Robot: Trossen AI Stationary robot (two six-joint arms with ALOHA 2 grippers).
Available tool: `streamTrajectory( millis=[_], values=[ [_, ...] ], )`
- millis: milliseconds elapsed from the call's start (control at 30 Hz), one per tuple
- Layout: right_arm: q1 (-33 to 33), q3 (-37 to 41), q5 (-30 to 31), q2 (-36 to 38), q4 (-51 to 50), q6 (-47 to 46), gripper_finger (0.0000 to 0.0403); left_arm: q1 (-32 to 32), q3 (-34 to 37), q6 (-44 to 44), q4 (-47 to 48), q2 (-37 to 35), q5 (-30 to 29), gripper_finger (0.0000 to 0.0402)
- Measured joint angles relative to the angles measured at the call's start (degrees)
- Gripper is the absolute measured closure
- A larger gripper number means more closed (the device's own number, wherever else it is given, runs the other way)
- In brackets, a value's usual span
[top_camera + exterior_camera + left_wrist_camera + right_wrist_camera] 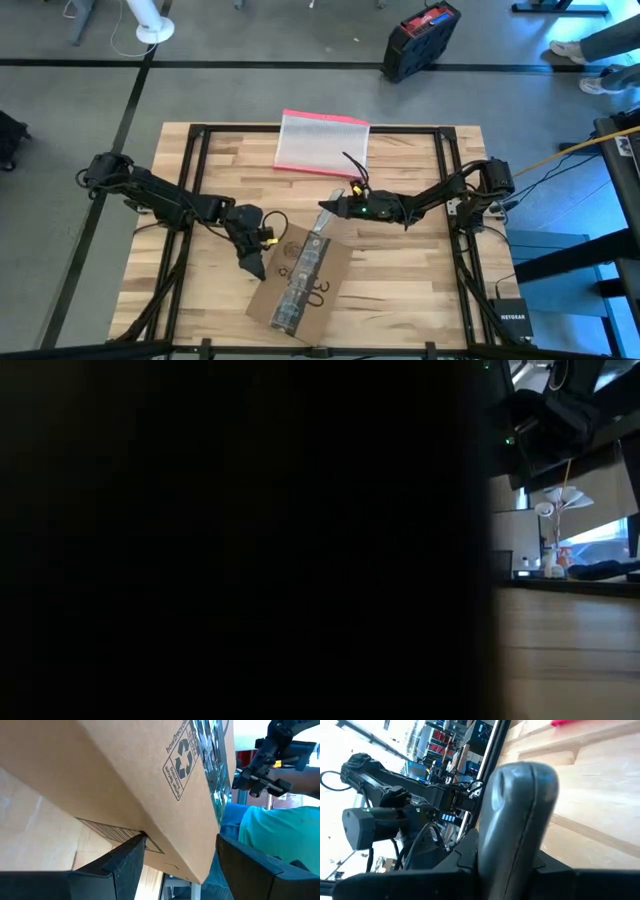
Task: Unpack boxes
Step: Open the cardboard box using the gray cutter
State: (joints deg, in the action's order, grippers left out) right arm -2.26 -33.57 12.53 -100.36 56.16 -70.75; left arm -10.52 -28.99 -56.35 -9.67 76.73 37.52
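Note:
The brown cardboard box lies on the table's near middle, with a black printed tape strip along its top. The strip's far end sticks out past the box's far edge. My left gripper is open at the box's left side. In the left wrist view its fingers stand on either side of the box's lower edge. My right gripper is at the box's far corner, beside the strip's free end, and its fingers look shut. My left gripper's one fingertip lies against the box's side by the barcode label. The other finger stands clear of the box. The fingers slant down towards the table's near side. My right gripper: I cannot tell whether it touches the strip's end.
A clear plastic pouch with a pink-red edge lies at the table's far middle. A black and red case stands on the floor beyond. The low view is mostly blocked by a dark surface close to the camera. Bare wood lies at the table's right.

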Motion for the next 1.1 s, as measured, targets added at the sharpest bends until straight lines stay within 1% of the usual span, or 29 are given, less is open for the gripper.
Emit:
streamTrajectory(
  millis=[100,200,433,567,667,833,933,1100],
  values=[
    [0.0,-0.4,0.0,0.0,0.6,3.5,0.0338,0.0,0.0,0.0,0.0,0.0,0.0,0.0167],
    [0.8,-2.4,-1.8,0.0,-0.8,7.8,0.0338,0.0,0.0,0.0,-0.1,0.0,0.1,0.0167],
    [3.4,-10.3,-9.1,-0.1,-10.4,17.8,0.0338,0.0,0.0,0.3,-0.2,0.0,0.2,0.0167],
    [4.0,-14.2,-12.2,-0.1,-16.5,21.7,0.0338,0.2,0.0,1.5,0.0,0.0,-0.2,0.0167],
    [4.0,-15.2,-13.2,-0.1,-17.9,23.2,0.0338,1.3,0.0,2.6,1.0,0.0,-0.4,0.0167],
    [3.9,-15.2,-13.7,0.0,-18.3,23.2,0.0338,3.4,0.0,3.0,2.1,0.0,-0.6,0.0167],
    [3.9,-15.2,-13.9,0.0,-17.4,23.2,0.0338,3.3,0.0,4.1,3.4,0.2,-1.4,0.0167],
    [4.2,-15.2,-13.2,0.0,-15.5,23.5,0.0338,2.2,-0.1,3.8,3.1,2.5,-1.4,0.0167]
  ],
)
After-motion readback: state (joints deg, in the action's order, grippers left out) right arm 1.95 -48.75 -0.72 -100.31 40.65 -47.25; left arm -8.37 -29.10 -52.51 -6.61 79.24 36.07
